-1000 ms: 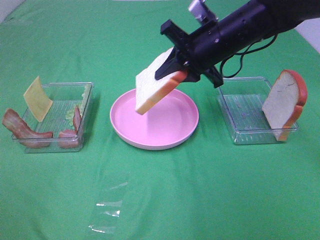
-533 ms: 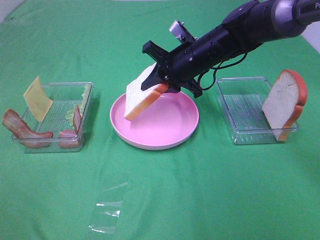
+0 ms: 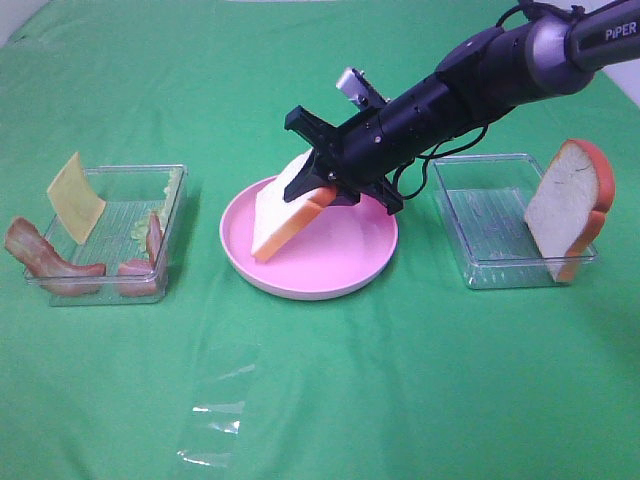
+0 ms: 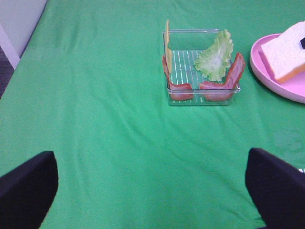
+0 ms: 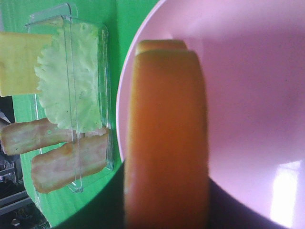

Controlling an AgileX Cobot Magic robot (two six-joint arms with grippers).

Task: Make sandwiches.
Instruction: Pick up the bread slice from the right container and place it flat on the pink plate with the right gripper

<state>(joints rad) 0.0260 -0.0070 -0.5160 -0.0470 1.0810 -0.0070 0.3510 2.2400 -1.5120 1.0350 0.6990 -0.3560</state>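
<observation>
My right gripper (image 3: 322,190) is shut on the orange crust of a white bread slice (image 3: 283,210). The slice hangs tilted over the left half of the round pink plate (image 3: 350,255), and its low corner reaches the plate near the rim. In the right wrist view the crust (image 5: 167,133) fills the middle, with the plate (image 5: 248,86) behind it. A second bread slice (image 3: 568,208) leans upright in the right clear tray (image 3: 480,235). The left clear tray (image 3: 110,205) holds yellow cheese (image 3: 75,197), lettuce (image 4: 215,55) and bacon strips (image 3: 45,258). My left gripper (image 4: 152,191) stands open over bare cloth, short of that tray.
Green cloth covers the whole table. A crumpled piece of clear film (image 3: 215,420) lies on the cloth near the front, left of centre. The table's left edge and grey floor (image 4: 14,28) show in the left wrist view.
The right arm has carried the bread slice down and to the left, from above the plate's middle onto its left part. The left gripper has stayed open.
</observation>
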